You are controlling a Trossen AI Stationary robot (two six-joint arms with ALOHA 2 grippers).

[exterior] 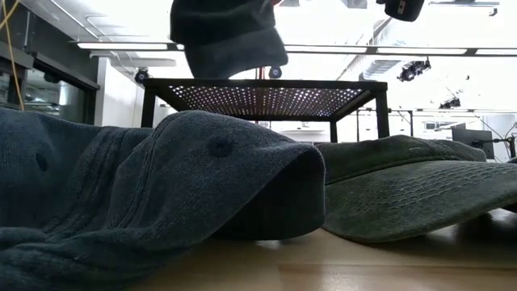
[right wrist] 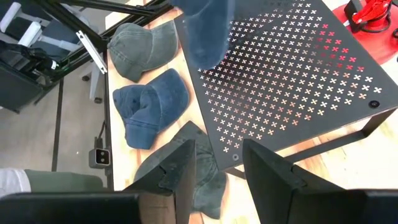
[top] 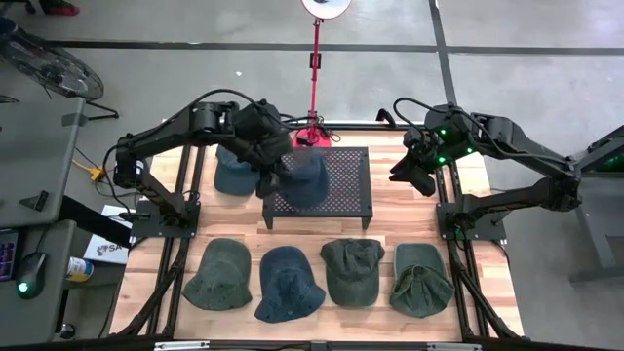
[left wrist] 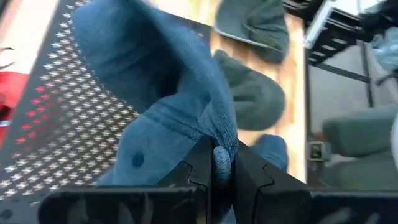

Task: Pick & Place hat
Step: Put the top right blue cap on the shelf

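A blue hat [top: 304,175] hangs from my left gripper [top: 268,182] over the black perforated stand [top: 346,185]; in the low view the blue hat [exterior: 226,36] sits just above the stand's top [exterior: 266,89]. My left gripper [left wrist: 222,177] is shut on it. My right gripper [top: 421,175] hovers open off the stand's right side and touches nothing; its wrist view shows the fingers apart [right wrist: 217,168] above the stand's corner. My left gripper pinches a bunched fold at the blue hat's edge [left wrist: 221,155] between its two fingers. The rest of the hat [left wrist: 155,81] spreads out beyond the fingers over the stand's perforated top. Whether the hat's lower edge touches the stand, I cannot tell.
Another blue hat [top: 234,171] lies on the table left of the stand. Several hats lie in a row along the near edge: green [top: 219,276], blue [top: 290,283], green [top: 351,268], green [top: 421,280]. A red post [top: 314,97] stands behind the stand.
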